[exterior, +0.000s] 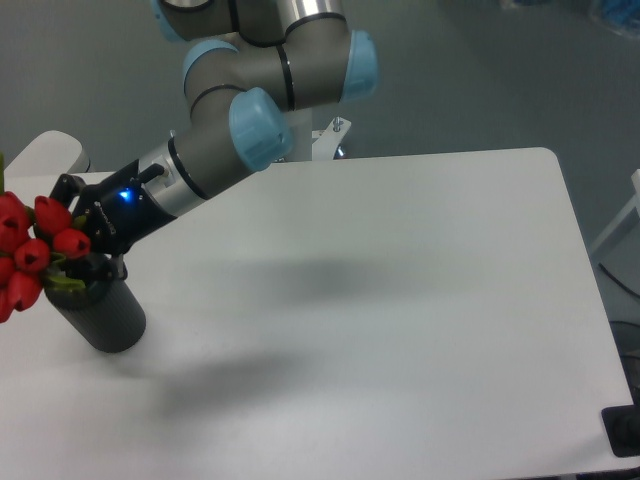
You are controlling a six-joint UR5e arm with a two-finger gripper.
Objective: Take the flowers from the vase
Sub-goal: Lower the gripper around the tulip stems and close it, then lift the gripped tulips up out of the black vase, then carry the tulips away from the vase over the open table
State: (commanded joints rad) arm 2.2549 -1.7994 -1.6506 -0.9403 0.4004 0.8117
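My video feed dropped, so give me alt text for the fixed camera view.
The gripper is at the bunch of red tulip flowers standing in the matte black cylinder vase at the white table's left edge; whether the fingers are closed cannot be told.

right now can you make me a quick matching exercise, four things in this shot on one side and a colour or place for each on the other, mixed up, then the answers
Things:
1. flowers
2. vase
3. gripper
4. table

Descriptions:
A. white, fills most of the picture
B. black cylinder near the table's left edge
C. red buds at the far left
D. dark, on the arm's end, right at the vase top

Pairs: 1-C, 2-B, 3-D, 4-A
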